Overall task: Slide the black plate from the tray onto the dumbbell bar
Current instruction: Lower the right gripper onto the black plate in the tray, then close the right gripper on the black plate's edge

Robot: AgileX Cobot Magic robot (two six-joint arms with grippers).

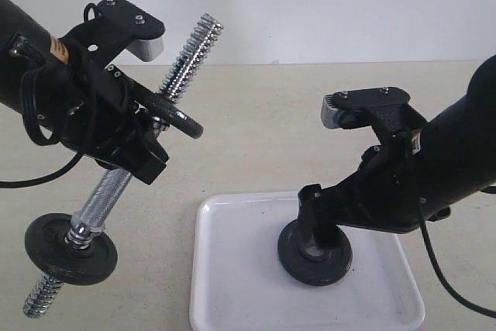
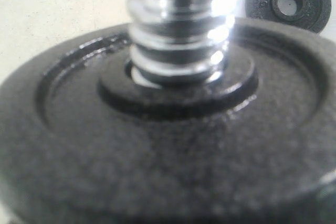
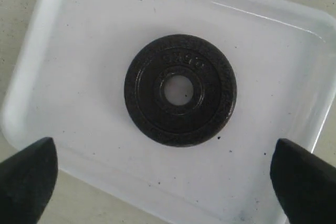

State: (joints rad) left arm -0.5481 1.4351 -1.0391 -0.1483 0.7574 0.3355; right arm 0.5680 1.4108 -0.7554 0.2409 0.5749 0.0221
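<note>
A: Where's the black plate (image 3: pixel 180 89) rn?
B: Flat in the tray (image 3: pixel 79 45), about mid-tray, hole facing up. Over it hangs the right gripper (image 3: pixel 167 179), jaws spread wide either side, not touching it in the wrist view.
A: And the other arm?
B: The left gripper (image 1: pixel 143 149) looks clenched on the dumbbell bar (image 1: pixel 105 195). Bar's tilted, threaded end (image 1: pixel 194 48) up & free.
A: How will the plate handle?
B: Prob. cast iron: heavy for its size, rigid, not fragile. Rough matte face should give friction, but it lies flush, so there's little edge to catch. I'd pinch across the rim on opposite sides, w/ the hole left clear for the threads. Off-centre hold = it tips.
</note>
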